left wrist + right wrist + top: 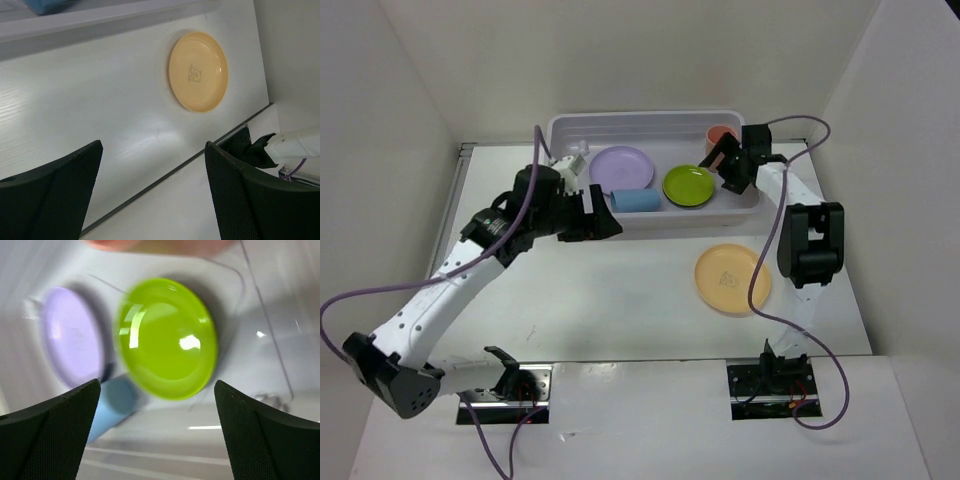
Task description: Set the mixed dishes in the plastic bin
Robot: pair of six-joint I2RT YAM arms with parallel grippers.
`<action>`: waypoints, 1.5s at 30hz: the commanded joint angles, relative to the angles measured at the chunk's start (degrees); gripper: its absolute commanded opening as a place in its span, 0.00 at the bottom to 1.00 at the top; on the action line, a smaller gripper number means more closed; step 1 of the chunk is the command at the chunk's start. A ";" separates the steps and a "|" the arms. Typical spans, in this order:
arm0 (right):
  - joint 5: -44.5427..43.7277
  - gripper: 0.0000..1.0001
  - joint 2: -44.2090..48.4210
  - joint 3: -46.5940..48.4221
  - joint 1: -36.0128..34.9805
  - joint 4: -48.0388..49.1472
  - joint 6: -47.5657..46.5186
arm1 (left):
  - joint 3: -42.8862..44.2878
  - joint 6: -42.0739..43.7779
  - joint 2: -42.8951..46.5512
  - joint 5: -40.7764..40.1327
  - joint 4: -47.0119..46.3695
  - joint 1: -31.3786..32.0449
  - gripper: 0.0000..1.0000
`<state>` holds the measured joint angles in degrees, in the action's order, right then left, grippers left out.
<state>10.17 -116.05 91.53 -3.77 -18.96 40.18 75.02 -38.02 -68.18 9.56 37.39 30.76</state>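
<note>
At the plastic bin's [620, 118] front-left wall, left gripper [603, 222], fingers spread, holding nothing; inside the bin, lavender plate [622, 168], blue cup [635, 201] on its side, lime green plate [688, 185], and salmon-red cup [721, 134] in the far right corner. Above the bin's right end, right gripper [157, 384] over the lime green plate, fingers spread and empty. Best to rise straight up clear of the rim without nudging that plate, then head for the pale orange-yellow plate [732, 279] outside, in front of the bin's right end.

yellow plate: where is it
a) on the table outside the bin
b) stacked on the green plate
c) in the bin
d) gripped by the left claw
a, the yellow plate lies flat on the table, on the near side of the bin, with nothing touching it.
</note>
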 commanded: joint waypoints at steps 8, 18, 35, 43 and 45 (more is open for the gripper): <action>-12.03 1.00 30.85 0.50 -4.49 -4.85 -3.53 | 0.02 -6.00 -28.02 6.00 -20.59 13.35 0.53; -5.88 0.93 48.71 2.34 -5.02 -4.77 -2.48 | 8.03 -11.46 -44.05 9.15 -24.64 16.87 0.55; -4.73 0.93 54.88 6.56 -6.07 -5.74 -1.95 | 22.01 -12.69 -60.05 6.87 -21.30 18.98 0.63; -3.58 0.93 55.40 6.56 -6.07 -5.74 -1.42 | 23.68 -11.99 -61.89 6.95 -20.60 18.98 0.41; -3.06 0.93 55.40 7.18 -6.07 -5.74 -0.90 | 24.20 -11.99 -62.86 8.45 -20.60 18.98 0.41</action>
<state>5.80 -61.91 95.74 -9.39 -24.58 38.94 97.69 -49.52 -128.51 15.42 15.14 49.56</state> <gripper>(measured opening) 0.936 0.414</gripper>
